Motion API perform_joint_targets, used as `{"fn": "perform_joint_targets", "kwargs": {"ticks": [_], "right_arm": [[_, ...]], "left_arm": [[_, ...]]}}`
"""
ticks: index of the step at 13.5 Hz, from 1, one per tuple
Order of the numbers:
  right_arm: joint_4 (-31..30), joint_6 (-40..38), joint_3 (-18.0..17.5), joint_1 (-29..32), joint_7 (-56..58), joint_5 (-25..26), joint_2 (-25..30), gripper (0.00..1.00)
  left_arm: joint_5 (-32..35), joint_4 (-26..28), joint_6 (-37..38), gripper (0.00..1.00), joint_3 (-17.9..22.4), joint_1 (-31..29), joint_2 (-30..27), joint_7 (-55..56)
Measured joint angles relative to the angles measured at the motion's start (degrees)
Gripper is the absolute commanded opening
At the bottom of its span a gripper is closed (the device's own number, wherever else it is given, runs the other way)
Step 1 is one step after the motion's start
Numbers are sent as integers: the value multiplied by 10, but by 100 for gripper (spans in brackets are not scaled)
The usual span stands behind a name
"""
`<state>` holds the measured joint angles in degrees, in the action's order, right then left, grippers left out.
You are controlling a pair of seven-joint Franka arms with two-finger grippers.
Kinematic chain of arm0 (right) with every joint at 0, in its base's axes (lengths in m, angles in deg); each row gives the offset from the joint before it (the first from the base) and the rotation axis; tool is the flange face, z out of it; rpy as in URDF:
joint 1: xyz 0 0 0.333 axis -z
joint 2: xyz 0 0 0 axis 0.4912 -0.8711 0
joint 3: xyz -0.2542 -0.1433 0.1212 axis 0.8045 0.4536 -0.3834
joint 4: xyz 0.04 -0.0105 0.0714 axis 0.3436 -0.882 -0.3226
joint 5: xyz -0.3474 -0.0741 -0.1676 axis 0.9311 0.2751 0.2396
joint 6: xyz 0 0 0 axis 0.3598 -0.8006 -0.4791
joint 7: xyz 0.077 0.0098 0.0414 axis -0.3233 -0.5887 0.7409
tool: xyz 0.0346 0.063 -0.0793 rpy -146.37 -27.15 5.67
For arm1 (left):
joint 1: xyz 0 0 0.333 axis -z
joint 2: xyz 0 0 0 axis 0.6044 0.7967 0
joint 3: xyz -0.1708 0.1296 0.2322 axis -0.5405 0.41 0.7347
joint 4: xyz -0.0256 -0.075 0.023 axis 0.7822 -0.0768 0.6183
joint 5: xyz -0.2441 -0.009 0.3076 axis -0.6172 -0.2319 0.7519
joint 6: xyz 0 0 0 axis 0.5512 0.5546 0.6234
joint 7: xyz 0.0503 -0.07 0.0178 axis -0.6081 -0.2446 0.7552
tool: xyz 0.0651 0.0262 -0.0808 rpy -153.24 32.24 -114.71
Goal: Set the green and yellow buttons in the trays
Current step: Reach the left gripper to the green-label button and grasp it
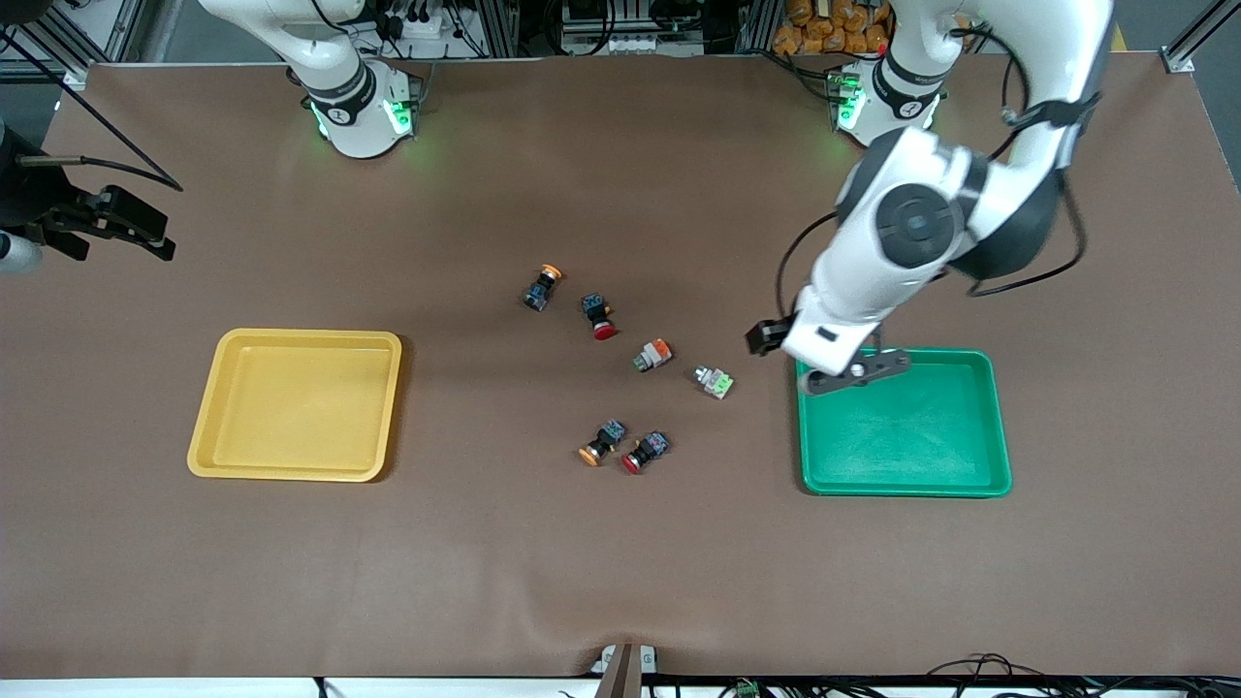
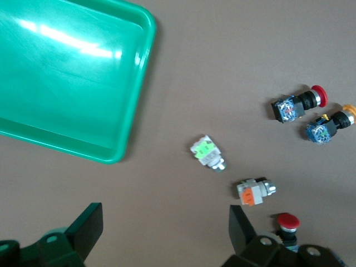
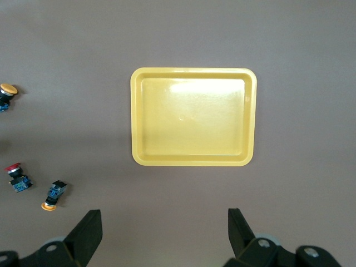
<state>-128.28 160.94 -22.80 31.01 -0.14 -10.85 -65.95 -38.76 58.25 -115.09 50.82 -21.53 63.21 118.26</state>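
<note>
Left gripper (image 2: 166, 236), fingers spread wide and empty, hangs over the shallow green plastic tray's (image 1: 970, 485) rim corner; bare brown mat separates that rim from the silvery green-block button (image 2: 204, 152). Right gripper (image 3: 166, 236), apparently also wide open, waits above the empty yellow plastic tray (image 3: 193, 161).

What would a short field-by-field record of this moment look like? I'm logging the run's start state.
left gripper: open, over the brown table beside the green tray
right gripper: open, up over the yellow tray
trays: both hold nothing
yellow-capped buttons: two, and, on the table between the trays
silvery buttons: green block, orange block
red-capped buttons: two, and
</note>
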Motion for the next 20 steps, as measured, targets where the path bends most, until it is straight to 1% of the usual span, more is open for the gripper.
{"fn": "perform_joint_targets", "kwargs": {"ticks": [2, 6, 15, 20], "right_arm": [[0, 0, 0, 0, 0, 0, 0, 100], [0, 0, 0, 1, 0, 0, 0, 100], [0, 1, 0, 2, 0, 0, -1, 100], [0, 1, 0, 3, 0, 0, -3, 100]], "left_arm": [[3, 0, -23, 100, 0, 17, 22, 30], [31, -1, -52, 100, 0, 45, 58, 88], [33, -2, -146, 100, 0, 86, 132, 191], [64, -3, -165, 100, 1, 102, 156, 246]]}}
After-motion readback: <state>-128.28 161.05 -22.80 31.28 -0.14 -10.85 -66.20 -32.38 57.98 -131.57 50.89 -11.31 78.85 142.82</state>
